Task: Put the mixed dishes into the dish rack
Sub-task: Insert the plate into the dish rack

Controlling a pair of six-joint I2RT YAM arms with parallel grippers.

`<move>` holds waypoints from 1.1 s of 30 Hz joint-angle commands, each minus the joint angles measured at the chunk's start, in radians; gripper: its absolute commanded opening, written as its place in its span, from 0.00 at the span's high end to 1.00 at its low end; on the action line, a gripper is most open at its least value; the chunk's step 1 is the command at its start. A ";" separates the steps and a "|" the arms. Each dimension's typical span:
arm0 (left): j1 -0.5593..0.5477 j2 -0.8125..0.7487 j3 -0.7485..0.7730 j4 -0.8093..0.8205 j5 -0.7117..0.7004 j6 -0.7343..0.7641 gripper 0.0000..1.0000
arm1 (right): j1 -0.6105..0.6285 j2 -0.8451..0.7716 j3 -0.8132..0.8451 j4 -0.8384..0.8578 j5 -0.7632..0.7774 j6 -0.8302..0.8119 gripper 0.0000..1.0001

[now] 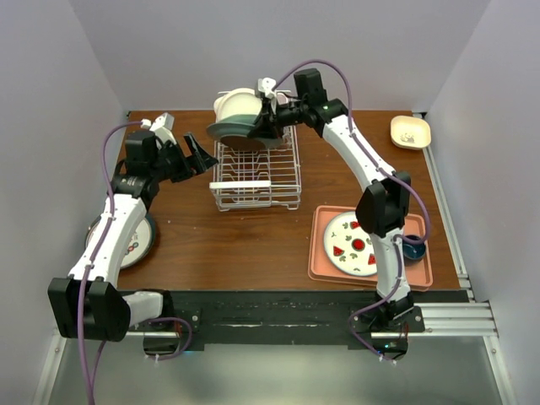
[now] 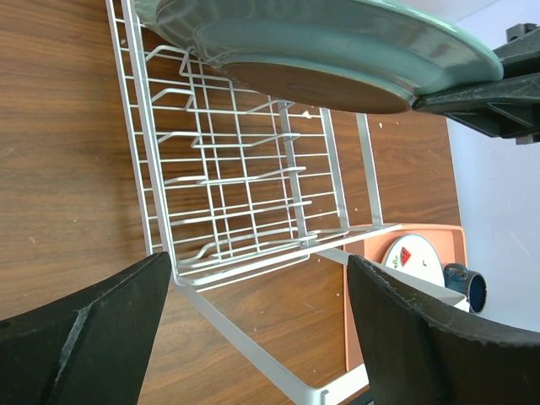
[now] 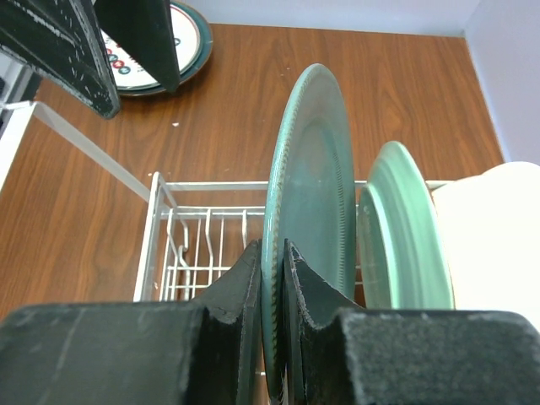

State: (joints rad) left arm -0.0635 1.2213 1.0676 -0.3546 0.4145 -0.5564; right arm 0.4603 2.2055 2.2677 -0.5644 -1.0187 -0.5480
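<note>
So that it can slot in edge-down, the right gripper [image 3: 272, 253] pinches a plate [image 3: 312, 194] upright at twelve o'clock of the rack [image 1: 253, 173]; the left gripper [image 1: 196, 156] hangs spread at nine.

Even bright overhead light, soft shadows, near jaws blurred

White links [image 1: 108, 240], black joints [image 1: 380, 207], looping purple cables [image 1: 107, 160]; left claw [image 1: 194, 157] and right claw [image 1: 263, 126] are scuffed matte black.

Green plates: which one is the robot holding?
The darker green plate, pinched at its rim by the right gripper. The lighter green plate beside it stands free, with nothing gripping it.
</note>
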 commanded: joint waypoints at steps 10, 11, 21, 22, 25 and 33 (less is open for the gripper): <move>-0.012 0.011 0.023 0.003 -0.017 0.007 0.10 | -0.015 0.039 0.047 0.204 -0.170 0.068 1.00; -0.012 0.010 0.023 0.003 -0.017 0.009 0.10 | -0.018 0.049 0.052 0.205 -0.172 0.071 1.00; -0.012 0.020 0.023 0.000 -0.022 0.010 0.10 | -0.035 0.126 0.081 0.245 -0.170 0.178 1.00; -0.012 0.021 0.023 0.000 -0.022 0.010 0.10 | -0.035 0.125 0.079 0.245 -0.158 0.183 1.00; -0.012 0.023 0.023 0.000 -0.023 0.010 0.11 | -0.038 0.115 0.072 0.227 -0.095 0.191 1.00; -0.013 0.032 0.023 0.005 -0.025 0.013 0.11 | -0.040 0.065 0.027 0.113 -0.015 0.122 0.47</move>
State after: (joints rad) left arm -0.0689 1.2472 1.0676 -0.3626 0.3889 -0.5564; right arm 0.4187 2.3360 2.2959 -0.4133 -1.0924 -0.3916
